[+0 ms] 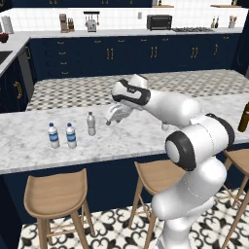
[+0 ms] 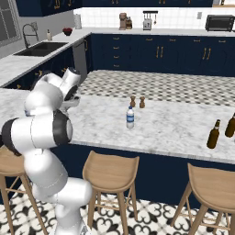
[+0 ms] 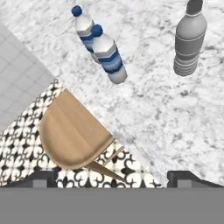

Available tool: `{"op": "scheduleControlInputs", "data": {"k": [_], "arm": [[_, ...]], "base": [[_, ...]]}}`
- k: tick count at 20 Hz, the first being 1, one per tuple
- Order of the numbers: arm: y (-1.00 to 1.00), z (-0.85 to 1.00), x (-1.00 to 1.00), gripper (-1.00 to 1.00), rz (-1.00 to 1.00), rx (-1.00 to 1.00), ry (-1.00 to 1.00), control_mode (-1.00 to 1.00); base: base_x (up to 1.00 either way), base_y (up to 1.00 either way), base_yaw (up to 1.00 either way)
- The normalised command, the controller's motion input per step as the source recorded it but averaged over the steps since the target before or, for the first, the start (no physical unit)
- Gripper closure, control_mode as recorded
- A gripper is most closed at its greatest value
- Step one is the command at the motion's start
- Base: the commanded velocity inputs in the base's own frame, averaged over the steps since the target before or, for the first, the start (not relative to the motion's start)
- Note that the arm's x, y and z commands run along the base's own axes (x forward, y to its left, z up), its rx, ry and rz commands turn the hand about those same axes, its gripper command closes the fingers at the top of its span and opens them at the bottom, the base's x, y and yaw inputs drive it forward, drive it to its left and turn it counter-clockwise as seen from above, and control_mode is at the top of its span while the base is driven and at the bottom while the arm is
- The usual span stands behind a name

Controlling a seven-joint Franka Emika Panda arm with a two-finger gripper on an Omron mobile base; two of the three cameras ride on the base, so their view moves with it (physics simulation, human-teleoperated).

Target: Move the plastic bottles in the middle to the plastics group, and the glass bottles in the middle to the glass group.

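While you are watching the left base view, the gripper [image 1: 110,121] is hanging released over the marble counter [image 1: 146,136], just right of the plain greyish bottle [image 1: 91,123]; 2 blue-labelled water bottles [image 1: 62,135] are standing further left. In the right base view, 1 water bottle [image 2: 130,118] is standing mid-counter, 2 brown glass bottles [image 2: 222,130] far right. In the hand view, the fingertips [image 3: 186,178] are sitting wide apart.
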Motion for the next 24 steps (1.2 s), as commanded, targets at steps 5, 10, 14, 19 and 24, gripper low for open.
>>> {"op": "scheduleControlInputs", "data": {"k": [5, 10, 14, 19, 24], "arm": [[-0.06, -0.08, 0.03, -1.0, -0.33, -0.4, 0.04, -1.0], [-0.42, -0.07, -0.05, -1.0, -0.35, -0.31, 0.0, -1.0], [-0.51, -0.4, -0.16, -1.0, -0.28, -0.17, -0.2, -1.0], [-0.78, 0.06, -0.19, -1.0, -0.31, -0.01, -0.31, -1.0], [-0.87, 0.17, -0.18, -1.0, -0.26, 0.02, -0.18, -1.0]], "base": [[0.0, 0.0, 0.0], [0.0, 0.0, 0.0], [0.0, 0.0, 0.0], [0.0, 0.0, 0.0], [0.0, 0.0, 0.0]]}}
